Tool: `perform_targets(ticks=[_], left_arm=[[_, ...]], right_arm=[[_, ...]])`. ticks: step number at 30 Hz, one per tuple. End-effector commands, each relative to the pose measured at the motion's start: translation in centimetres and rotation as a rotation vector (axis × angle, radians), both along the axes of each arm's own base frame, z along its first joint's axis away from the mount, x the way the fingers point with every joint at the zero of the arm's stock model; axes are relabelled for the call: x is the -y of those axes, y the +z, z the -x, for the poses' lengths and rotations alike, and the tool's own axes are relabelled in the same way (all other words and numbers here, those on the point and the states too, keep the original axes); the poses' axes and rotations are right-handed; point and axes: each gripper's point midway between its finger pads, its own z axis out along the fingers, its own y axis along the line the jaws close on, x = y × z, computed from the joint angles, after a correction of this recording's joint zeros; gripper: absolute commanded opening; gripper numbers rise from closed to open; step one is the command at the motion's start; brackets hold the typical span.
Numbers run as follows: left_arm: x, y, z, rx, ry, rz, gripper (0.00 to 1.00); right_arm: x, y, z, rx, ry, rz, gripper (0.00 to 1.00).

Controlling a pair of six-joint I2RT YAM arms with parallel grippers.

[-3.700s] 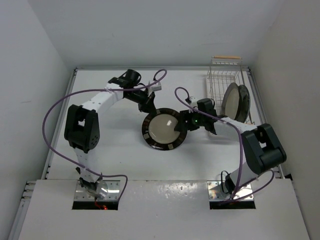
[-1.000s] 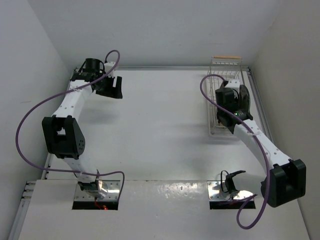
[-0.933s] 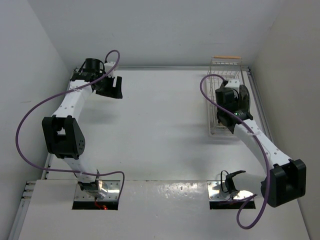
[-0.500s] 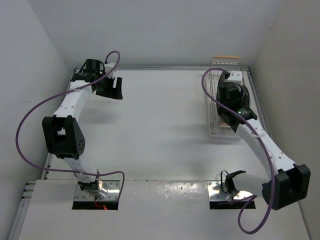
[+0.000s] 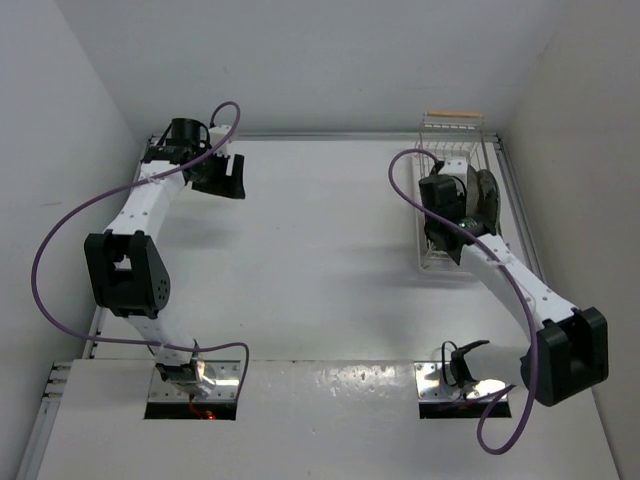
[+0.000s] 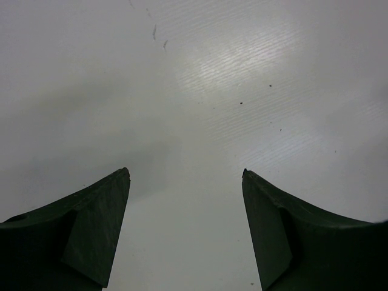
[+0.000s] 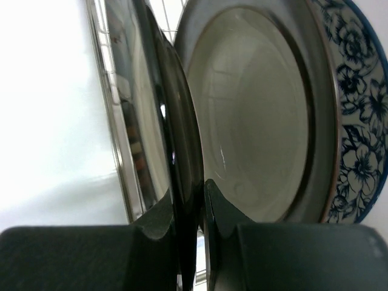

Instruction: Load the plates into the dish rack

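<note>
Right claw is clamped on the dark-rimmed plate. In my right wrist view one finger sits on each side of the plate's edge, squeezed in tight. Left claw is spread wide with nothing between the fingers, just bare surface under it.

Table: white, walled in on three sides. Both arms reach out from the near edge.

Left arm: stretched up along the left edge. Its claw is near the far left corner, well apart from everything else.

Right arm: runs along the right edge. Its claw is down inside the dish rack.

Dish rack: white wire, in the far right corner. Its long side lies along the right edge and the wooden handle is at the far end. Wire side shows just left of the held plate in the wrist view.

Plates, all three in the rack and standing on edge:
- Dark-rimmed plate: closest to the rack's left wire side, seen edge-on, in the right claw's grip. I can't tell whether its bottom rests on the rack.
- Cream plate: brown rim, just beside the held one, face toward my wrist camera.
- Blue floral plate: behind the cream one, only its rim peeks out on the right. They're right up against each other, but I can't confirm contact.

From the top view the plates show only as dark edges just right of the claw.
</note>
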Motion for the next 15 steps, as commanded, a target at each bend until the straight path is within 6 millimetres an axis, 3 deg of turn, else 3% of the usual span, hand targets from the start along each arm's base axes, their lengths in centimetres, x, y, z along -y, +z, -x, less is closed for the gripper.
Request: perform_targets(ticks=[1,7,10,12,15], left_arm=[[-0.4,1.8,-0.2,0.054,0.018,0.010,0.79],[-0.4,1.8,-0.2,0.054,0.018,0.010,0.79],[-0.4,1.8,-0.2,0.054,0.018,0.010,0.79],[-0.4,1.8,-0.2,0.054,0.018,0.010,0.79],[-0.4,1.8,-0.2,0.054,0.018,0.010,0.79]], right_arm=[[-0.9,2.1,-1.8,0.134,-0.041,-0.046,0.00],[-1.0,0.8,-1.5,0.098,-0.059,-0.035,0.00],[-0.7,1.1,-1.4,0.106,-0.069,-0.029,0.11],[-0.2,1.3,-1.2,0.107,-0.079,-0.011,0.11],[0.0,1.8,-1.0,0.114,-0.066,-0.007,0.31]])
